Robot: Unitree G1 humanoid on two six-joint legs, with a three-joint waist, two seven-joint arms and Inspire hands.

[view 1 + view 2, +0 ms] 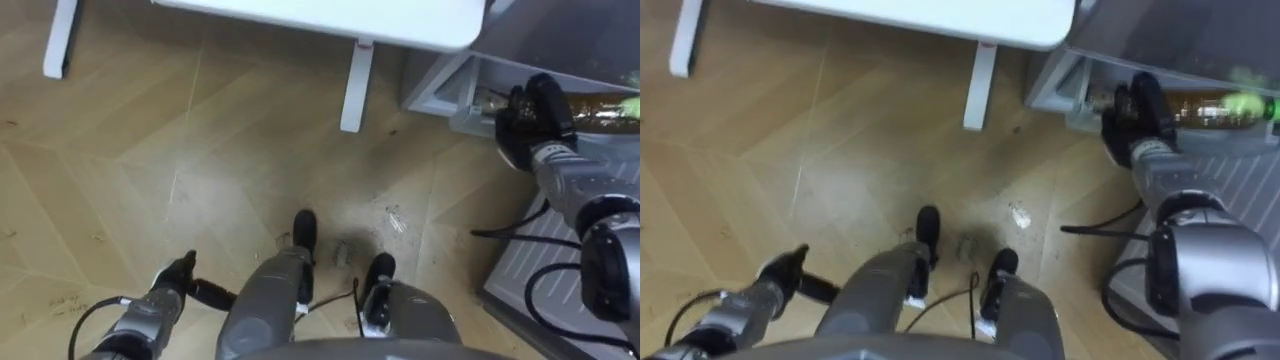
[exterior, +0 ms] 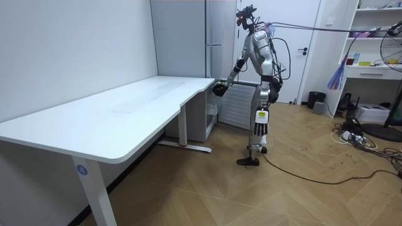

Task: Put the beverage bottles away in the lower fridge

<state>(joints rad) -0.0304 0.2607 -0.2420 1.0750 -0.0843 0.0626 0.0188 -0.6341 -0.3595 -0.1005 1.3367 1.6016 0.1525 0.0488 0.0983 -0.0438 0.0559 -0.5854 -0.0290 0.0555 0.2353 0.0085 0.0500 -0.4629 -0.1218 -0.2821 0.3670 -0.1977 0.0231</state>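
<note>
A brown drink bottle (image 1: 598, 106) with a green cap (image 1: 632, 102) lies level at the open lower part of the grey fridge (image 1: 447, 88). My right hand (image 1: 533, 117) is shut on it, arm stretched forward at the right. The same bottle (image 1: 1206, 107) and right hand (image 1: 1134, 116) appear in the right eye view. My left hand (image 1: 172, 279) hangs low at the lower left, fingers relaxed, holding nothing. In the room view I stand before the tall grey fridge (image 2: 188, 37), right hand (image 2: 220, 88) reaching toward its lower part.
A white desk (image 1: 330, 15) with a white leg (image 1: 355, 85) stands just left of the fridge. A slatted white panel (image 1: 545, 262) lies low at my right with dark cables over it. Wooden floor (image 1: 200, 170) spreads to the left.
</note>
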